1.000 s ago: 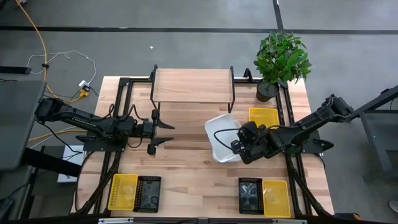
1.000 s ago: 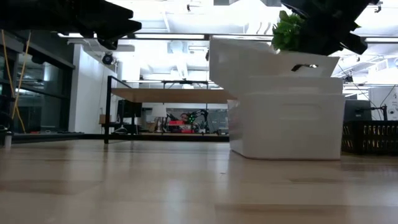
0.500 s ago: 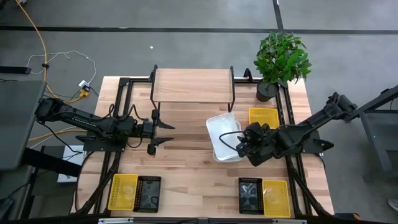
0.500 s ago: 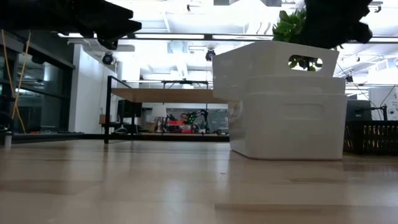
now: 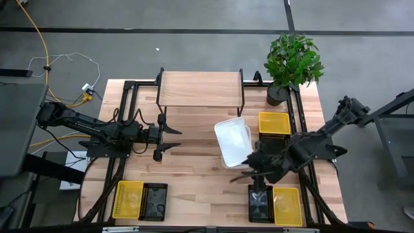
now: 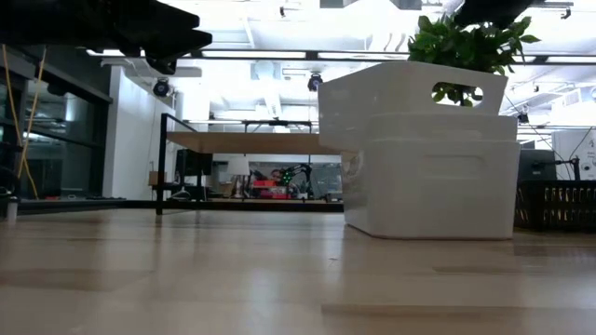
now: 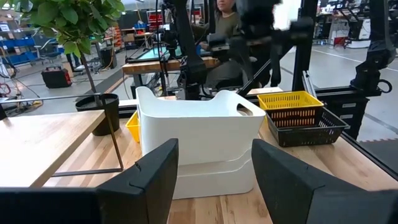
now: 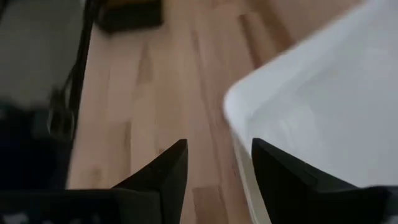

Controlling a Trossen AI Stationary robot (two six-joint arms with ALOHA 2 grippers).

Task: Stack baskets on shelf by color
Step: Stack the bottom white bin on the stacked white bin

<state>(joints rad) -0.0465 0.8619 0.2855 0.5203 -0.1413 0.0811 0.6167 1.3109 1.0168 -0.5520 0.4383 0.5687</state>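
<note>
High view shows two solid white rectangular plastic baskets [image 5: 234, 142] nested one in the other, the upper one sitting a little tilted in the lower, on the large wooden tabletop [image 5: 194, 175] just in front of the low light-wood shelf on thin black legs [image 5: 200, 89], whose top is bare. The right gripper [image 5: 257, 166] hovers just beside the near corner of that white stack with its fingers spread apart and nothing between them; its wrist view looks down past the open fingers at the white rim, clear of it. The left gripper [image 5: 173, 138] hangs over the table on the other side, well apart from the stack, its fingers also spread and empty. A yellow grid-walled basket [image 5: 274, 122] sits beside the stack near the potted green plant [image 5: 292, 61], and pairs of yellow and black grid-walled baskets [image 5: 140, 200] lie near the front edge on both sides. I'd judge the white pair is now stacked by colour but not yet on the shelf. The next move seems to call for a firm hold on the stack's rim and a lift high enough to clear the shelf edge, or gathering the yellow ones.
</note>
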